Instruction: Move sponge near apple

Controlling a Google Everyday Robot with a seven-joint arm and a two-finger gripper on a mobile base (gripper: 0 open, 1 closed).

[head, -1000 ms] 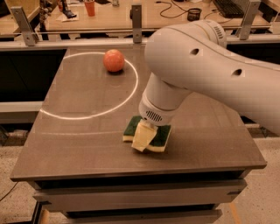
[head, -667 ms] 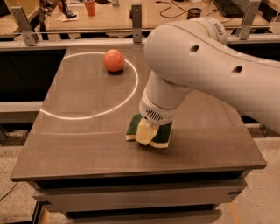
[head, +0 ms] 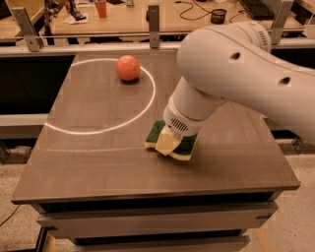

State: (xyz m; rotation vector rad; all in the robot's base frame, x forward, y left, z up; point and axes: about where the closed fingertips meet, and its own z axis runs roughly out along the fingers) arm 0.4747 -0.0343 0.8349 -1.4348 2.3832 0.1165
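The sponge (head: 156, 131), dark green on top with a pale yellow foam edge, is at the middle right of the brown table (head: 93, 162). My gripper (head: 170, 141) comes down on it from the big white arm (head: 236, 64). It is shut on the sponge, with one cream pad (head: 166, 143) showing across its front edge. The arm hides the sponge's rear part. The orange-red apple (head: 128, 68) rests at the table's far side, inside a white painted circle (head: 101, 129), well to the upper left of the sponge.
A wooden bench (head: 123, 22) with a red cup (head: 101, 8), cables and metal posts runs behind the table. The table's front edge is some way below the sponge. A lower shelf sits under the tabletop.
The gripper and the sponge have shifted together a little away from the table's front edge and slightly right. The apple has not moved.
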